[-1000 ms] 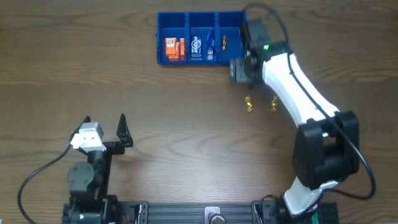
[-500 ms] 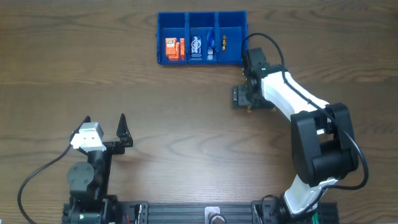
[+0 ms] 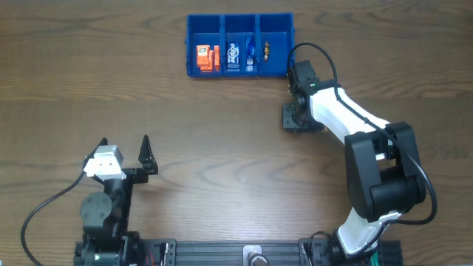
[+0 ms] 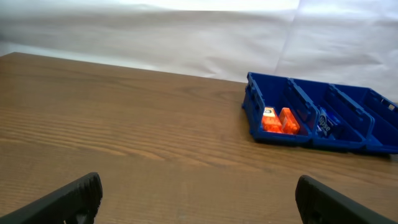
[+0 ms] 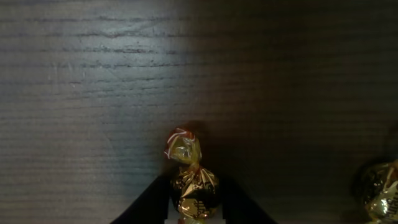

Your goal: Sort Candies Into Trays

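The right claw (image 5: 194, 202) is clamped on a gold-wrapped candy (image 5: 191, 180) that lies on the bench (image 5: 93, 93), twisted end pointing away from the fingers. A second gold candy (image 5: 380, 194) lies near it. Near this claw stands the blue tray (image 3: 189, 44). It holds orange packets (image 3: 208, 58) in the left compartment, blue wrappers (image 3: 236, 53) in the middle and one gold candy (image 3: 266, 50) in the right, their print too small to read. The left claw (image 3: 124, 142) hangs with fingers apart, well away from the tray.
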Motion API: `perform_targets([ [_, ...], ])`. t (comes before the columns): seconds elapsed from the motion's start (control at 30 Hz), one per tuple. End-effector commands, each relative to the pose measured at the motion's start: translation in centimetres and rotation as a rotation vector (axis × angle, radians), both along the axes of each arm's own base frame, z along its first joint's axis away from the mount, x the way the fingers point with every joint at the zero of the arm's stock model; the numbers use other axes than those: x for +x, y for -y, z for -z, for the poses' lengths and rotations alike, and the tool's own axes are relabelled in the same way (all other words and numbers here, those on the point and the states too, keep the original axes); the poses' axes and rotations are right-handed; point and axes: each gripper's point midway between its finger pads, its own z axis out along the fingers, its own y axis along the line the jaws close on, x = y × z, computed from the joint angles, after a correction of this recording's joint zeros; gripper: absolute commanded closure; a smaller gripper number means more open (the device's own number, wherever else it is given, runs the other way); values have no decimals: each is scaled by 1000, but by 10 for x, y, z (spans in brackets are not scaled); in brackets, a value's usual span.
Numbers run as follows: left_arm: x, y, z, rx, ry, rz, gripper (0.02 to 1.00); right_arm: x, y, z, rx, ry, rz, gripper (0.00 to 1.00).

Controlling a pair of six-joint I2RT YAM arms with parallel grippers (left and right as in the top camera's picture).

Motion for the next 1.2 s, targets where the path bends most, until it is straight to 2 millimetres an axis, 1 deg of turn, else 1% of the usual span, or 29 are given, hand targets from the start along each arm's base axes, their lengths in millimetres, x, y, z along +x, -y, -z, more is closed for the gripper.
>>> perform_targets([
  [0.03, -1, -3, 18, 10, -51, -14, 20, 1, -3, -1, 5, 12, -4, 761],
  [0.07, -1, -3, 18, 11, -51, -14, 23, 2, -6, -6, 10, 28, -10, 779],
  [0.1, -1, -3, 18, 11, -51, -14, 20, 4, -10, -18, 18, 60, -21, 783],
  [0.17, -1, -3, 18, 11, -51, -14, 23, 8, -21, -51, 42, 142, -46, 787],
  [0.2, -1, -3, 18, 11, -51, -14, 23, 15, -31, -91, 67, 248, -74, 787],
  [0.23, -1, -3, 18, 11, -51, -14, 20, 23, -37, -124, 77, 331, -85, 787],
  [0.27, -1, -3, 18, 11, -51, -14, 23, 30, -40, -150, 82, 389, -89, 787],
  [0.3, -1, -3, 18, 11, -51, -14, 20, 43, -43, -185, 89, 457, -96, 785],
  [0.33, -1, -3, 18, 10, -51, -14, 20, 65, -44, -222, 82, 539, -84, 787],
  [0.37, -1, -3, 18, 10, -51, -14, 20, 82, -43, -242, 61, 596, -64, 785],
  [0.4, -1, -3, 18, 11, -51, -14, 20, 99, -43, -257, 43, 640, -47, 783],
  [0.43, -1, -3, 18, 10, -51, -14, 20, 119, -44, -267, 16, 674, -37, 781],
  [0.47, -1, -3, 18, 11, -51, -14, 23, 136, -48, -268, 3, 684, -59, 776],
  [0.5, -1, -3, 18, 11, -51, -14, 20, 153, -52, -263, -10, 678, -77, 776],
  [0.53, -1, -3, 18, 10, -51, -14, 23, 167, -55, -251, -25, 659, -89, 776],
  [0.57, -1, -3, 18, 11, -51, -14, 20, 182, -56, -229, -30, 620, -81, 776],
  [0.6, -1, -3, 18, 10, -51, -14, 20, 192, -59, -202, 5, 574, -78, 776],
  [0.63, -1, -3, 18, 11, -51, -14, 20, 198, -56, -179, 13, 534, -54, 779],
  [0.67, -1, -3, 18, 10, -51, -14, 20, 200, -53, -166, 12, 511, -31, 779],
  [0.73, -1, -3, 18, 10, -51, -14, 20, 203, -50, -151, 4, 489, -29, 779],
  [0.83, -1, -3, 18, 11, -51, -14, 20, 204, -51, -149, 3, 486, -29, 770],
  [0.93, -1, -3, 18, 11, -51, -14, 20, 203, -52, -149, 6, 485, -34, 665],
  [0.97, -1, -3, 18, 11, -51, -14, 23, 203, -52, -150, 9, 486, -35, 592],
  [1.03, -1, -3, 18, 11, -51, -14, 20, 204, -52, -150, 9, 486, -36, 529],
  [1.07, -1, -3, 18, 11, -51, -14, 20, 203, -51, -150, 4, 484, -38, 524],
  [1.1, -1, -3, 18, 10, -51, -14, 20, 200, -44, -153, 0, 477, -28, 522],
  [1.13, -1, -3, 18, 11, -51, -14, 20, 195, -35, -163, -6, 476, -16, 522],
  [1.17, -1, -3, 18, 11, -51, -14, 23, 189, -26, -175, -19, 488, -26, 524],
  [1.2, -1, -3, 18, 10, -51, -14, 23, 179, -17, -189, -34, 506, -49, 498],
])
